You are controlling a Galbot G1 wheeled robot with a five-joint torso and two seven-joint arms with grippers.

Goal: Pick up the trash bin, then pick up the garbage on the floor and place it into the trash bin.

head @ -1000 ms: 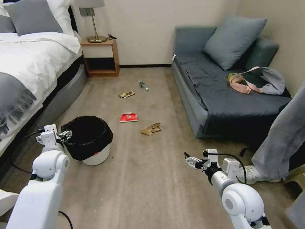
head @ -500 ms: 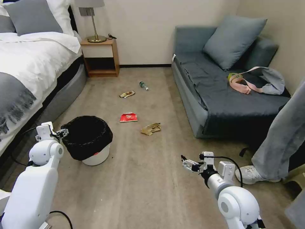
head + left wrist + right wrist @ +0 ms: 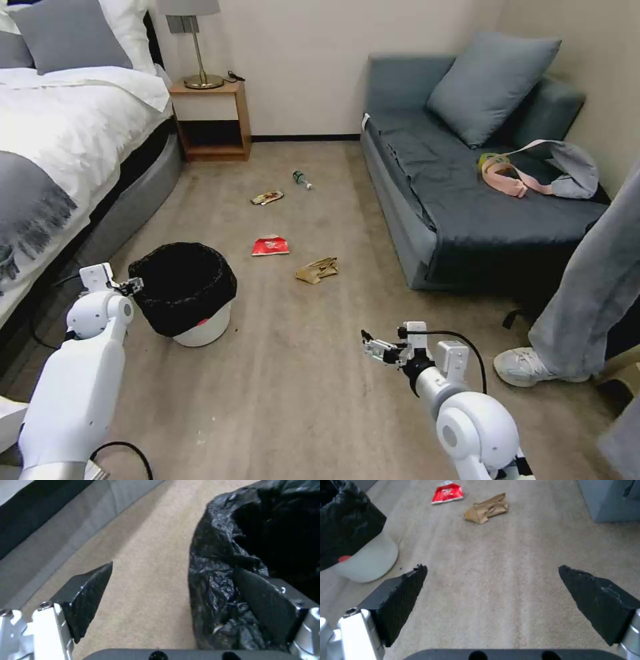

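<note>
the round white bin [image 3: 200, 328], its crinkly black liner [image 3: 183, 283] spilling over the rim, stands on short-pile beige carpet [image 3: 300, 387] by the bed [image 3: 60, 147]. the left gripper [image 3: 131, 287] is spread wide astride the rim, one ribbed black finger [image 3: 263, 600] inside against the glossy bag, the other out over carpet. the right gripper [image 3: 371, 347] hangs spread and empty above bare carpet. beyond the bin lie a flat red wrapper [image 3: 270, 246], a crumpled brown paper bag [image 3: 317, 270], a shiny gold wrapper [image 3: 267, 197] and a small bottle [image 3: 301, 179].
</note>
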